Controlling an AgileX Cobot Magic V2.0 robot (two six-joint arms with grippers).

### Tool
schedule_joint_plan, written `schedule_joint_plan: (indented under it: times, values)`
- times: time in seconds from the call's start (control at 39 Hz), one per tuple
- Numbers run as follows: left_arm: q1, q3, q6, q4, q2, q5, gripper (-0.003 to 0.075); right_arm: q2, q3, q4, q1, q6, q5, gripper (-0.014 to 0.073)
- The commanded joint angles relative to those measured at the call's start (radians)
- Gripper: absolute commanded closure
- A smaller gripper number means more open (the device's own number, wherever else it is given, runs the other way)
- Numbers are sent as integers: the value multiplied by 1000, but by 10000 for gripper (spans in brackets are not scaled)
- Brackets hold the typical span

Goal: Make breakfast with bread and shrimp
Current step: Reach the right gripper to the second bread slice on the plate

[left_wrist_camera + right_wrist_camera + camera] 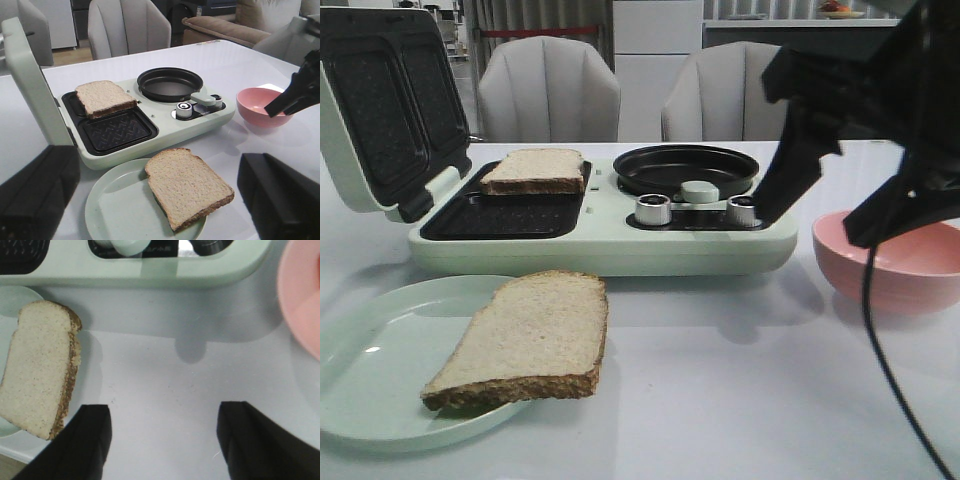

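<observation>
Resting half on the plate [360, 380], one bread slice [525, 340] overhangs its rim onto the tabletop [740, 400]; the other slice [535, 171] sits in the far grill tray of the cooker [610, 240], whose lid stands open. I see no shrimp. My right tool [162, 445] hangs apart and empty beside the pink bowl [895, 265]. My left tool [160, 200] is apart too, above the plate.

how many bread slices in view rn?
2. One slice lies on the sandwich maker's far grill plate; the other slice on the green plate, overhanging its rim.
</observation>
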Motion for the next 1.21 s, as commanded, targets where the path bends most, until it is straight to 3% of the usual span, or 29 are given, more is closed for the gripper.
schedule_joint_plan:
  times: [0.0, 0.18, 0.36, 0.62, 0.82, 0.92, 1.08, 1.18]
  values:
    - [-7, -27, -11, -10, 12, -78, 29, 55, -73, 90, 10, -74, -46, 44]
    - [-7, -27, -11, -10, 12, -78, 29, 189, -139, 441, 11, -358, 7, 44]
    - [-7, -27, -11, -10, 12, -78, 29, 315, -170, 871, 11, -764, 77, 44]
    - [-7, -27, -11, -10, 12, -78, 29, 476, -189, 1229, 11, -1083, 190, 44]
    - [-7, -27, -11, -10, 12, -78, 29, 543, -225, 1297, 11, -1124, 234, 57]
    - [-7, -27, -11, -10, 12, -78, 29, 553, -242, 1299, 11, -1125, 239, 137]
    - [-7, -27, -11, -10, 12, -78, 29, 553, -262, 1301, 11, -1125, 248, 326]
    - [-7, -27, -11, -10, 12, -78, 29, 547, -274, 1301, 11, -1125, 255, 376]
